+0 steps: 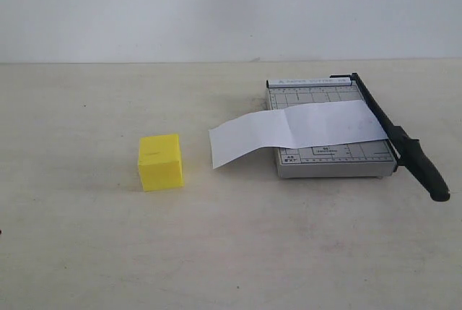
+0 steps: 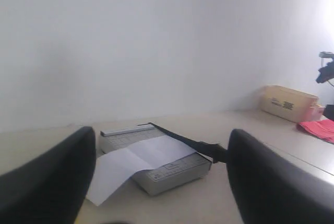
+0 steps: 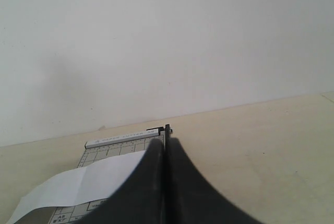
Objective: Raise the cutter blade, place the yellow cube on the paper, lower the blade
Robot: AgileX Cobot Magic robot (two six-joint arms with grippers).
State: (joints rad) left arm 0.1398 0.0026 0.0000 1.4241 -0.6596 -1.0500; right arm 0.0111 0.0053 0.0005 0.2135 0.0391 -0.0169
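Observation:
The yellow cube (image 1: 160,161) rests on the table, left of the paper and apart from it. The white paper (image 1: 296,129) lies across the grey trimmer base (image 1: 328,160) and overhangs its left side. The cutter blade (image 1: 401,144) lies lowered along the base's right edge, its handle past the front corner. Neither gripper shows in the exterior view. My left gripper (image 2: 163,145) is open and empty, and beyond it are the paper (image 2: 141,158) and the blade (image 2: 193,143). My right gripper (image 3: 166,145) is shut on nothing, lined up with the blade's hinge (image 3: 167,129).
A white wall runs behind the table. In the left wrist view a cardboard box (image 2: 288,103), a red cloth (image 2: 318,129) and some dark equipment (image 2: 326,70) sit far off to one side.

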